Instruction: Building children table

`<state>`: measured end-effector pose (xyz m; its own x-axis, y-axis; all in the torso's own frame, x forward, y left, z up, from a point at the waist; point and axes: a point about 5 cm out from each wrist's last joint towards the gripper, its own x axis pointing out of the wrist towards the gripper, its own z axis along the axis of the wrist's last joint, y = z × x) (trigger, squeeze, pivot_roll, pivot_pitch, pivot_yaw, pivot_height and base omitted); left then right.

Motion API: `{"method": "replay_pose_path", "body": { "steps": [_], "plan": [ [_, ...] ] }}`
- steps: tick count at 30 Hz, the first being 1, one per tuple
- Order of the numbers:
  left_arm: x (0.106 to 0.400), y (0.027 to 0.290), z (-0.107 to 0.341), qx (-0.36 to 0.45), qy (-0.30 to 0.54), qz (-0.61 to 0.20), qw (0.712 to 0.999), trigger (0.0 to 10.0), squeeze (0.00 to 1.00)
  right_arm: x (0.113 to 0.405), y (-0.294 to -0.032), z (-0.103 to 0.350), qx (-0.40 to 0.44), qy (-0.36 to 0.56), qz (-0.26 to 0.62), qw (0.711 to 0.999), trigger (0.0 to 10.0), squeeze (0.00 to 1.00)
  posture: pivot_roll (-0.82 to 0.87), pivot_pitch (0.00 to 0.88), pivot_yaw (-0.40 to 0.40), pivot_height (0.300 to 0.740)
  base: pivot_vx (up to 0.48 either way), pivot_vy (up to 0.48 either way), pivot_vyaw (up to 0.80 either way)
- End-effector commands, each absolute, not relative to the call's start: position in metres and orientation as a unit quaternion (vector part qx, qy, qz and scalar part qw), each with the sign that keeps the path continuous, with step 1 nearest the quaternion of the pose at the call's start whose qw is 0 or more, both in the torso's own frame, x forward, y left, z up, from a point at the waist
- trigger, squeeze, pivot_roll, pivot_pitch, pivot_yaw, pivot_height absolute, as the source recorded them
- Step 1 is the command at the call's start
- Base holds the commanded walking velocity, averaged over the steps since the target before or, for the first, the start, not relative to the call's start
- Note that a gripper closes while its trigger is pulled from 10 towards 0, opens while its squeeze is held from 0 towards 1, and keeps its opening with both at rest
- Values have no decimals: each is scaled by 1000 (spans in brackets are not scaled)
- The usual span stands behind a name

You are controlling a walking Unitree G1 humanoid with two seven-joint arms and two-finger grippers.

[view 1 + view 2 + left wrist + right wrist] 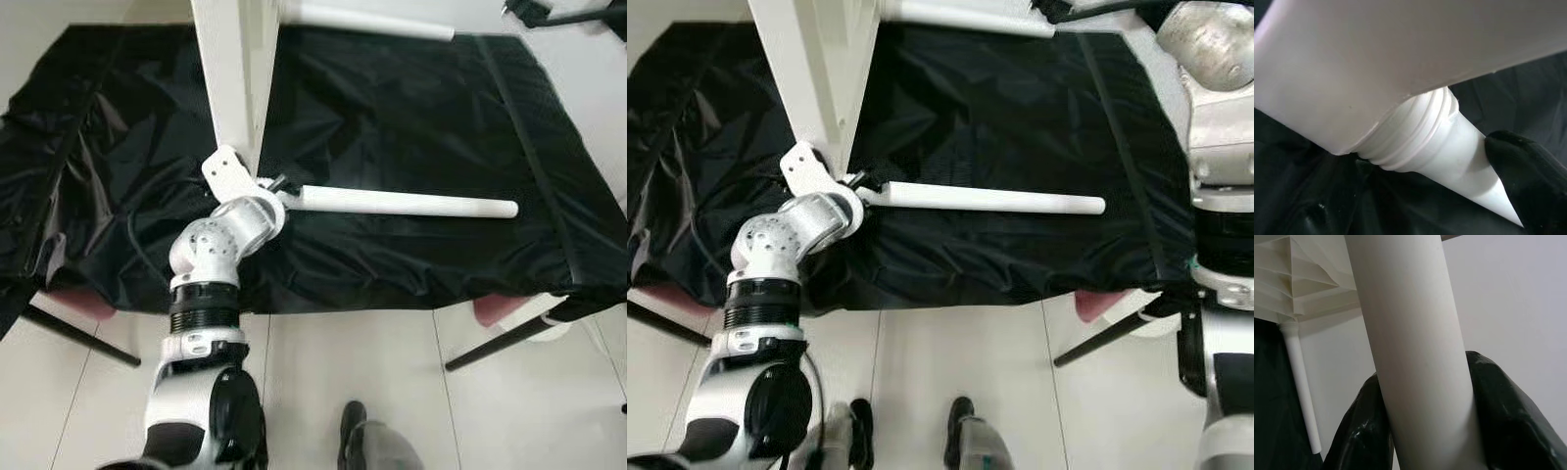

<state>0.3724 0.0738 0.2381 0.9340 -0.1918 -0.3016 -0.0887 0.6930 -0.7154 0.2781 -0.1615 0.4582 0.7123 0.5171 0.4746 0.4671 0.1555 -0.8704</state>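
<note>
Two black fingers (1518,421) of the right gripper (1425,431) clasp a white table leg (1410,342) — the tabletop's ribbed underside (1298,279) beyond. Left gripper (279,186) pinches another leg (402,203) at its threaded end (1415,137), seated in the white tabletop (235,69) — the black sheet (411,117) beneath.

The tabletop (230,69) is plain white, as is the leg (407,203) screwed into it, threads included. Under both, the sheet (411,117) is glossy black with pale creases of glare. Beside the leg's threaded end, the left gripper (1528,181) has black fingers on a silver arm. The right gripper (1425,431) has shiny black fingers either side of another white leg (1410,333). Beneath the sheet, the floor (343,362) is off-white tile with grey grout lines.
</note>
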Motion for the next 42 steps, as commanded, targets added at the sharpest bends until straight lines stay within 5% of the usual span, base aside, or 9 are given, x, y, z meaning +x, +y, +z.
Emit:
{"method": "replay_pose_path", "body": {
  "steps": [1,8,9,11,12,15,27,34,42],
  "plan": [
    [361,21,274,-437,133,-99,884,10000,0,257,-165,482,-606,-446,-16,658,10000,0,-28,230,87,740,0,0,0],
    [366,18,283,-453,121,-99,877,10000,0,256,-167,486,-606,-444,-21,660,10000,0,-36,235,93,740,0,0,0],
    [367,19,288,-462,111,-98,874,9020,0,258,-168,485,-607,-439,-19,662,10000,0,-37,238,92,740,0,0,0],
    [368,20,292,-469,104,-97,872,9020,0,259,-169,484,-608,-435,-18,664,10000,0,-37,238,92,740,0,0,0],
    [368,21,297,-480,92,-97,867,2627,0,261,-170,483,-608,-431,-15,667,10000,0,-35,239,90,740,0,0,0],
    [366,23,313,-506,53,-123,852,0,0,263,-172,481,-607,-424,-13,672,10000,0,-32,240,88,740,0,0,0],
    [354,13,353,-545,-18,-197,815,0,0,269,-175,475,-602,-415,-12,682,10000,0,-26,233,84,740,0,0,0],
    [354,21,374,-543,-60,-204,812,0,0,265,-176,480,-580,-441,-35,684,10000,0,-30,225,86,740,0,0,0],
    [333,30,408,-548,-148,-267,779,0,0,250,-183,492,-535,-487,-92,684,10000,0,-29,218,79,740,0,0,0]
  ]
}}
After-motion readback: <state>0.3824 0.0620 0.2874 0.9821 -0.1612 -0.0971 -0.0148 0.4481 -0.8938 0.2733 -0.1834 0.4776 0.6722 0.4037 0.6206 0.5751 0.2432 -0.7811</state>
